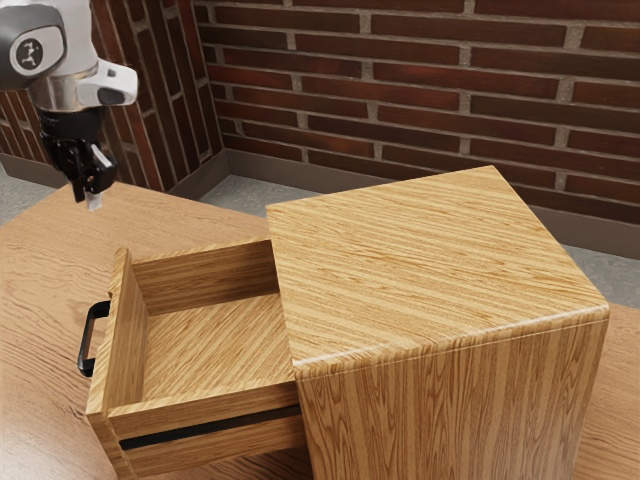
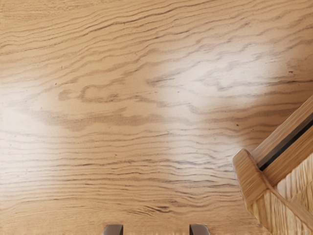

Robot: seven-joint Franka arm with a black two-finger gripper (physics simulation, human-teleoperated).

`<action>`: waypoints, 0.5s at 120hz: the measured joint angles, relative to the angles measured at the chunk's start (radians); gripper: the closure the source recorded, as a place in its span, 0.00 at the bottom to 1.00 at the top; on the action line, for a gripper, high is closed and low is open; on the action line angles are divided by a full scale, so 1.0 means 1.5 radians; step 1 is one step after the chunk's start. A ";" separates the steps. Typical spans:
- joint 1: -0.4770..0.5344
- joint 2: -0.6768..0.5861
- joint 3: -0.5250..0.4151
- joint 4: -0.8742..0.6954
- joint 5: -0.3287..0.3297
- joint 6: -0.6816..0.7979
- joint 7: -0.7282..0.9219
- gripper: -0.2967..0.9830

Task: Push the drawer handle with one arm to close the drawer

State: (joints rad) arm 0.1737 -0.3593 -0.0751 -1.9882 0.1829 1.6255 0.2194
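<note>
My gripper hangs above the table in the exterior view's upper left, apart from the drawer and higher than its handle. The wooden drawer is pulled well out of the cabinet, with its inside showing. A black bar handle stands on the drawer's front, facing the exterior view's left. In the wrist view, two fingertips of the gripper show wide apart with nothing between them. The drawer's front corner is off to one side of them.
The wooden table carries the cabinet and extends under my hand. Brick walls meet in a corner behind it. A black rail runs along the drawer's side, and the cabinet's flat top stands higher than the drawer.
</note>
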 joint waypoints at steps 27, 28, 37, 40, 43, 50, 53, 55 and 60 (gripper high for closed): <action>-0.120 -0.108 0.117 -0.159 0.073 0.105 0.060 0.75; -0.127 -0.109 0.123 -0.163 0.078 0.109 0.063 0.75; -0.156 -0.123 0.150 -0.195 0.106 0.138 0.085 0.76; -0.160 -0.133 0.153 -0.208 0.111 0.146 0.093 0.76; -0.162 -0.141 0.155 -0.218 0.115 0.152 0.103 0.76; -0.165 -0.152 0.158 -0.234 0.113 0.162 0.127 0.76; -0.165 -0.156 0.158 -0.239 0.109 0.165 0.138 0.76; -0.165 -0.159 0.159 -0.241 0.107 0.165 0.146 0.76; -0.166 -0.166 0.159 -0.251 0.101 0.165 0.165 0.76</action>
State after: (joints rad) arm -0.0747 -0.6078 0.1636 -2.3641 0.3347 1.8736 0.4664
